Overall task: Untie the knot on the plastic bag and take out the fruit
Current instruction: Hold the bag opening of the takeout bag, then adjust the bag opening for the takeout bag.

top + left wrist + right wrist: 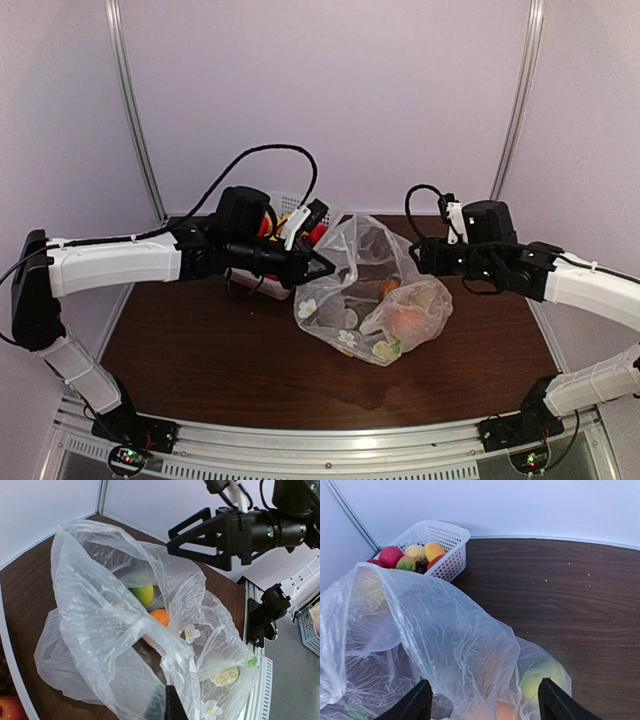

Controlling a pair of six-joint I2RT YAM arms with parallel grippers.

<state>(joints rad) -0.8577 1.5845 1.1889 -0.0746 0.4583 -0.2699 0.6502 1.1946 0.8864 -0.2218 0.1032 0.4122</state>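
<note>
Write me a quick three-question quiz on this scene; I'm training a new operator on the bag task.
1. True or false: the right jaws are shut on the plastic bag.
2. The white basket stands: A) at the back, behind the left arm; B) inside the bag; C) beside the right arm's base.
3. Inside the bag, the fruit beside the yellow-green fruit is coloured ____.
Key: 1 false, they stand open; 2 A; 3 orange.

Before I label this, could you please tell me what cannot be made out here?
- Knot: seen in no view; crumpled film of the plastic bag may hide it.
- Fruit: count unclear, blurred through film in all views.
- Left gripper: fingertips cut off at left wrist view's bottom edge.
</note>
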